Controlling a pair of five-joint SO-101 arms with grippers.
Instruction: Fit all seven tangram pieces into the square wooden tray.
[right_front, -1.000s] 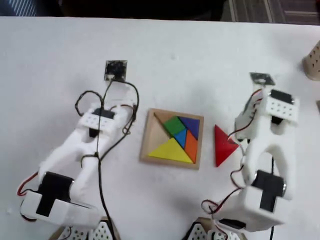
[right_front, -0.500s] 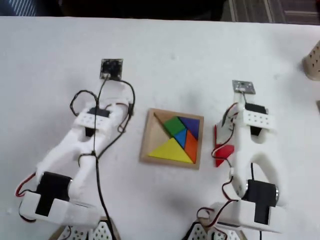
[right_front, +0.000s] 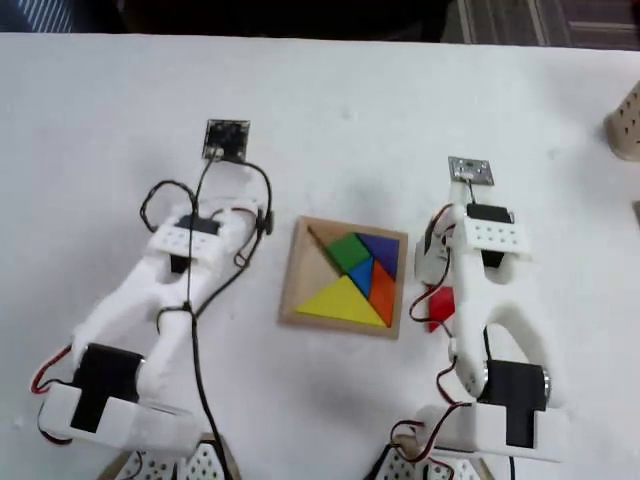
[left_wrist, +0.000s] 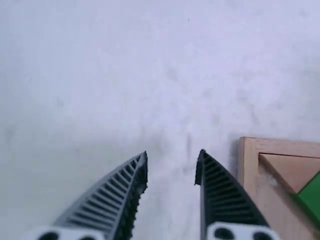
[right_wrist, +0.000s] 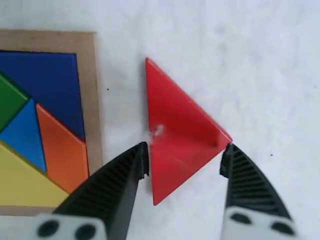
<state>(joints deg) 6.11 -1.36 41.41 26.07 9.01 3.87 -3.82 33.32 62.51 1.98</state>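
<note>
Loosely, right gripper (right_wrist: 186, 151) straddles the red triangle (right_wrist: 176, 134), perhaps touching one corner.

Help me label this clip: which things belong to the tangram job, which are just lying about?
Job: wooden tray, its coloured pieces, red triangle, right pincer open astride it.
Lying about: tan object, far right; left pincer, open beside the tray.

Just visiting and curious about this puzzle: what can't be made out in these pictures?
Red triangle: high view, the right arm covers most of it.
Wooden tray: left wrist view, the edge cuts off all but a corner.
Right claw: right wrist view, unclear whether its tips touch the triangle.
Beige object: high view, cut off by the edge.
</note>
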